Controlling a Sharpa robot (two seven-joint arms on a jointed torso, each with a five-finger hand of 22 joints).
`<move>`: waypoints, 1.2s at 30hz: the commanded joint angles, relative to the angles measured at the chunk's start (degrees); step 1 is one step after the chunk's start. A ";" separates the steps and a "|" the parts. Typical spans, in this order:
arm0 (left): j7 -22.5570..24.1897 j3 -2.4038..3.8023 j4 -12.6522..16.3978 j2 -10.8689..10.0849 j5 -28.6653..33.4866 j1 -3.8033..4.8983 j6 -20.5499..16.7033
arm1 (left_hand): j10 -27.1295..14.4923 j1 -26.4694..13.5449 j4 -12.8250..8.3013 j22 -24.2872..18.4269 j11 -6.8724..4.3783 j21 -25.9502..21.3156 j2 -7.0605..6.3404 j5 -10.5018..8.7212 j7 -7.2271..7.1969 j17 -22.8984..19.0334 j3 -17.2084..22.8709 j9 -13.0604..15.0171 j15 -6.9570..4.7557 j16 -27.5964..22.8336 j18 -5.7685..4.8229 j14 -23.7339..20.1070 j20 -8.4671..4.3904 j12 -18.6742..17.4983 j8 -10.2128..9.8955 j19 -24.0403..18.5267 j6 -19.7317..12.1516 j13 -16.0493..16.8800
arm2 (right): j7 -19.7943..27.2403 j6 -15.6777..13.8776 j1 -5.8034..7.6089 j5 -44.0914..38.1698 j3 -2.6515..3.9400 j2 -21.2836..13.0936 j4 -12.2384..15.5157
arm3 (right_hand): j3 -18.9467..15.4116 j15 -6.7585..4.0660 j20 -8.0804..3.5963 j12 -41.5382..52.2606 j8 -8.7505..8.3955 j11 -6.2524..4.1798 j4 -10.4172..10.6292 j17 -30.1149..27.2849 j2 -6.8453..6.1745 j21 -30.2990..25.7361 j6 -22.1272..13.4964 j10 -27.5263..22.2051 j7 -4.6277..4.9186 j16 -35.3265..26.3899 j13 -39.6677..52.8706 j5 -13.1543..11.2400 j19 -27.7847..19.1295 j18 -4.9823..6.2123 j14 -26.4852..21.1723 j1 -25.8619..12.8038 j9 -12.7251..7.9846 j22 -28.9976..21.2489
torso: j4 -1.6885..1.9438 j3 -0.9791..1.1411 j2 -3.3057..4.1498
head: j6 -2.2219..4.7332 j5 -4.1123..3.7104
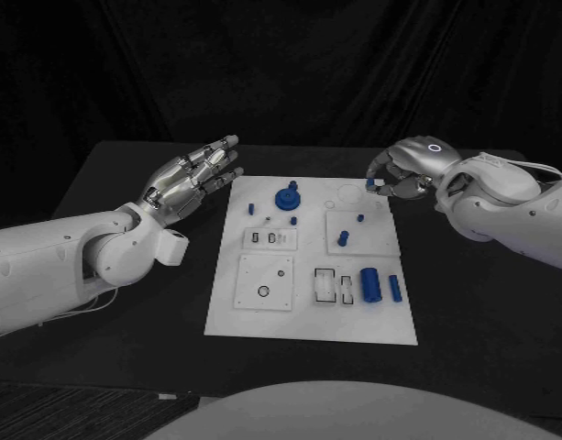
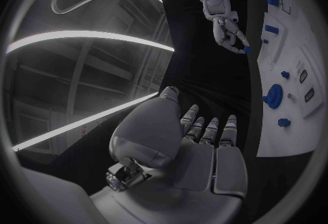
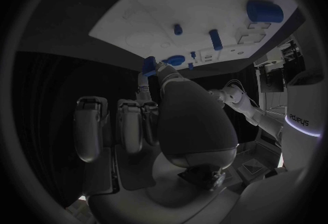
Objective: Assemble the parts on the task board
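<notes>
Overhead head camera, perhaps nearer wrists

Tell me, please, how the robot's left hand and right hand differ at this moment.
The left hand is empty with straight fingers; the right hand is curled, pinching a small blue part. The left hovers beside the task board; the right is at its far corner. Both are above the table.

Left hand [image 1: 191,179] flat, fingers [image 1: 214,156] spread, right hand [image 1: 406,170] pinching small blue part [image 3: 149,65]
</notes>
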 commanded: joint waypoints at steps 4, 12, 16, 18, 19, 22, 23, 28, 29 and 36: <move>4.59 0.06 -0.08 0.34 0.00 -0.06 0.60 | -0.02 0.59 0.08 -0.06 0.37 0.05 -0.05 0.32 0.28 -0.09 0.40 0.00 0.42 -0.21 0.83 0.19 0.15 -0.17 -0.01 0.01 -0.07 -0.07 | -4.15 -1.00 1.28 -2.53 0.06 1.27 4.98 | -0.08 0.28 0.16 0.14 0.24 0.17 -0.38 15.10 -0.18 0.49 0.31 6.10 0.05 0.15 15.08 -0.19 4.72 0.22 6.05 0.15 0.27 14.18 | 0.01 0.00 -0.02 | 0.00 0.32; 4.49 0.06 -0.04 0.40 0.00 -0.06 0.50 | -0.02 0.59 0.08 -0.06 0.37 0.05 -0.05 0.32 0.28 -0.09 0.40 0.00 0.42 -0.21 0.83 0.19 0.15 -0.17 -0.01 0.01 -0.07 -0.07 | -6.20 3.73 1.52 -3.74 0.06 5.53 7.34 | -0.06 0.32 0.23 0.14 0.08 0.19 -0.64 15.10 -0.03 0.40 0.18 6.10 0.04 0.15 15.08 -1.21 4.68 0.25 6.05 0.11 0.53 14.15 | 0.01 0.05 0.05 | 0.00 0.25; 4.46 0.06 -0.01 0.41 0.00 -0.06 0.45 | -0.01 0.63 0.07 -0.06 0.39 0.05 -0.06 0.33 0.30 -0.09 0.42 0.00 0.43 -0.21 0.84 0.19 0.17 -0.16 -0.01 0.02 -0.05 -0.07 | -6.96 5.07 1.01 -4.48 0.06 7.19 7.52 | -0.06 0.34 0.24 0.14 0.06 0.18 -0.67 15.10 -0.01 0.32 0.18 6.10 0.06 0.15 15.08 -1.35 4.63 0.27 6.05 0.09 0.56 14.12 | 0.14 0.01 0.07 | 0.00 0.46; 4.45 0.06 -0.03 0.48 0.00 -0.06 0.48 | 0.00 0.64 0.07 -0.08 0.39 0.01 -0.06 0.33 0.30 -0.09 0.43 0.01 0.43 -0.21 0.84 0.19 0.17 -0.16 0.00 -0.03 -0.01 -0.06 | -7.31 5.76 0.70 -4.79 0.06 7.80 7.53 | -0.06 0.34 0.24 0.14 0.06 0.18 -0.68 15.10 0.00 0.30 0.18 6.10 0.05 0.15 15.08 -1.36 4.62 0.27 6.05 0.10 0.57 14.12 | 0.21 0.00 0.09 | 0.00 0.31; 4.45 0.06 -0.05 0.52 0.00 -0.06 0.51 | 0.00 0.64 0.07 -0.08 0.39 0.01 -0.06 0.33 0.30 -0.09 0.43 0.01 0.43 -0.21 0.84 0.19 0.17 -0.16 0.00 -0.03 -0.01 -0.06 | -7.49 6.17 0.49 -4.93 0.06 8.15 7.50 | -0.05 0.34 0.24 0.14 0.05 0.19 -0.69 15.10 0.01 0.29 0.18 6.10 0.05 0.15 15.08 -1.37 4.61 0.28 6.05 0.10 0.57 14.11 | 0.21 0.00 0.09 | 0.00 0.28; 4.44 0.06 -0.13 0.66 0.00 -0.06 0.57 | 0.00 0.64 0.07 -0.08 0.39 0.01 -0.06 0.33 0.30 -0.09 0.43 0.01 0.43 -0.21 0.84 0.19 0.17 -0.16 0.00 -0.03 -0.01 -0.06 | -7.88 6.96 0.00 -5.16 0.06 9.10 7.17 | -0.05 0.36 0.25 0.14 0.04 0.17 -0.70 15.10 0.01 0.21 0.16 6.10 0.07 0.15 15.08 -1.37 4.57 0.30 6.05 0.11 0.58 14.08 | 0.12 0.03 0.05 | 0.00 0.35; 4.43 0.06 -0.17 0.71 0.00 -0.06 0.60 | 0.00 0.64 0.07 -0.08 0.39 0.01 -0.06 0.33 0.30 -0.09 0.43 0.01 0.43 -0.21 0.84 0.19 0.17 -0.16 0.00 -0.03 -0.01 -0.06 | -8.02 7.24 -0.18 -5.21 0.06 9.48 6.99 | -0.05 0.36 0.25 0.14 0.04 0.17 -0.70 15.10 0.01 0.21 0.16 6.10 0.07 0.15 15.08 -1.37 4.57 0.30 6.05 0.11 0.58 14.08 | 0.13 0.03 0.05 | 0.00 0.34; 4.35 0.06 -0.20 0.83 0.00 -0.06 0.66 | -0.02 0.66 0.07 -0.09 0.40 0.00 -0.06 0.34 0.32 -0.09 0.44 0.00 0.43 -0.21 0.83 0.19 0.18 -0.17 0.00 -0.04 -0.03 -0.07 | -8.52 8.50 -1.00 -5.34 0.06 11.09 6.28 | -0.09 0.49 0.34 0.14 -0.31 0.20 -0.87 15.10 -0.01 -0.01 -0.31 6.10 0.22 0.15 15.08 -1.52 4.46 0.35 6.05 -0.01 0.59 14.01 | 0.03 0.06 0.07 | 0.00 0.55; 4.35 0.06 -0.18 0.84 0.00 -0.06 0.66 | -0.02 0.66 0.07 -0.09 0.40 0.00 -0.06 0.34 0.32 -0.09 0.44 0.00 0.43 -0.21 0.83 0.19 0.18 -0.17 0.00 -0.04 -0.03 -0.07 | -8.56 8.75 -1.21 -5.36 0.06 11.31 6.22 | -0.09 0.50 0.35 0.14 -0.35 0.22 -0.88 15.10 0.00 -0.03 -0.37 6.10 0.24 0.15 15.08 -1.53 4.45 0.36 6.05 -0.04 0.59 14.00 | 0.04 0.06 0.08 | 0.00 0.61; 4.40 0.06 -0.18 0.85 0.00 -0.06 0.68 | -0.01 0.68 0.08 -0.10 0.41 -0.01 -0.04 0.35 0.33 -0.09 0.47 0.01 0.41 -0.21 0.83 0.19 0.18 -0.16 0.01 -0.05 0.00 -0.07 | -8.85 9.08 -2.44 -5.39 0.06 12.15 5.99 | -0.12 0.55 0.39 0.14 -0.51 0.27 -0.97 15.10 -0.02 -0.18 -0.56 6.10 0.31 0.15 15.08 -1.45 4.37 0.40 6.05 -0.13 0.61 13.94 | 0.00 0.05 0.10 | 0.00 1.00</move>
